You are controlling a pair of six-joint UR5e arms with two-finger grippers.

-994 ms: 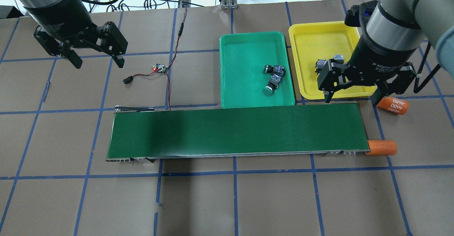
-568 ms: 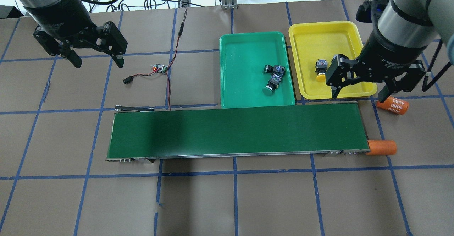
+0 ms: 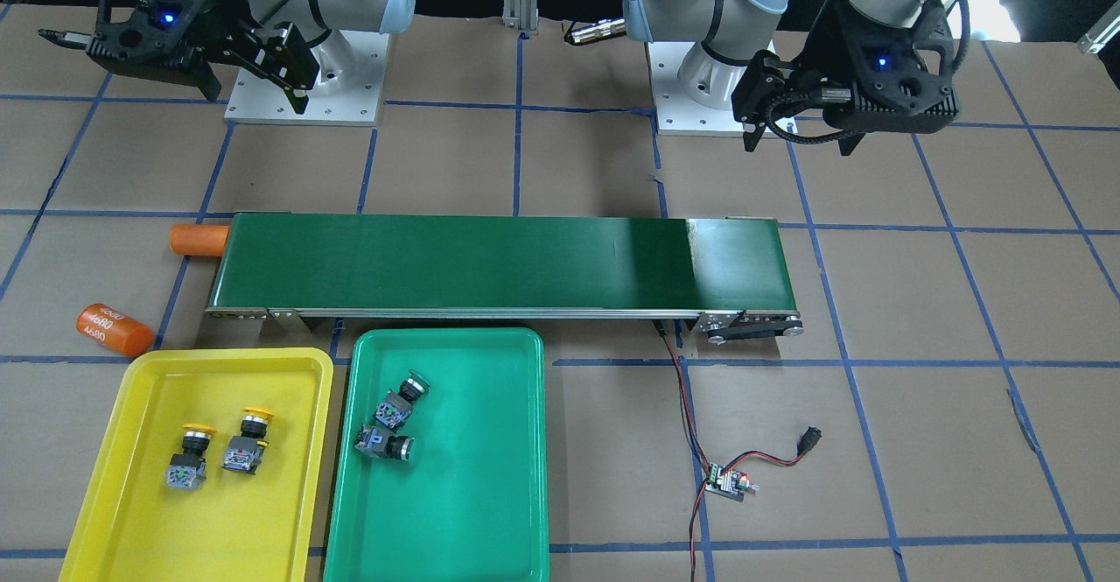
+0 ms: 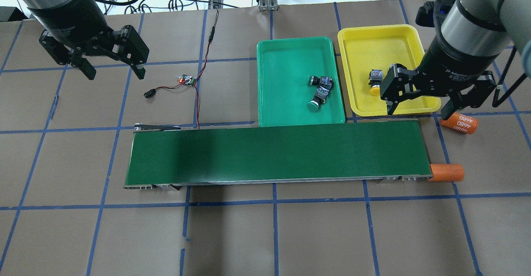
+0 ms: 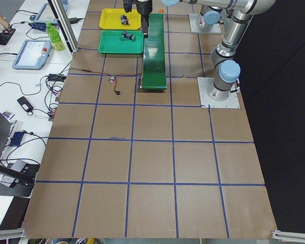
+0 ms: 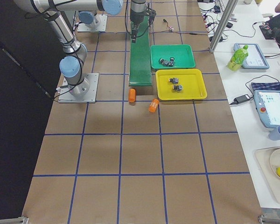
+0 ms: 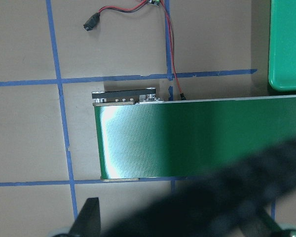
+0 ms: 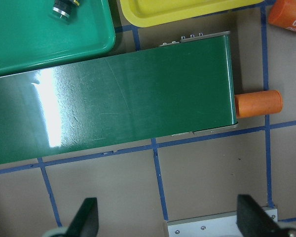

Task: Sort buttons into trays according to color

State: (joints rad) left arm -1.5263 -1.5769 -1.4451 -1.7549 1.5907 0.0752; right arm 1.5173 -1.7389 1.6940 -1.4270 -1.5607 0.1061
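Since a second ago your right gripper [image 4: 418, 111] had slid toward the outer side of the yellow plastic tray [image 3: 262, 521], and a yellow cap it had hidden showed again. Its jaws stood wide with nothing in them. Your left gripper [image 4: 116, 76] hung far off over the brown table [image 4: 290, 234], jaws wide too, holding nothing.

Both yellow-capped push-buttons [image 3: 188, 458] lay side by side in the yellow tray. Both green-capped push-buttons [image 3: 385, 444] lay close together in the green plastic tray [image 3: 472, 494]. So the sorting looked done, and the step was to back away.

You would do best to go up first, then back to the robot's side, jaws kept wide. You had to mind the yellow tray's rim, the long dark green belt [image 3: 490, 262] just beside it, and the orange cylinder [image 4: 458, 123] near one finger in the view from above. Most room looked to be above the belt.
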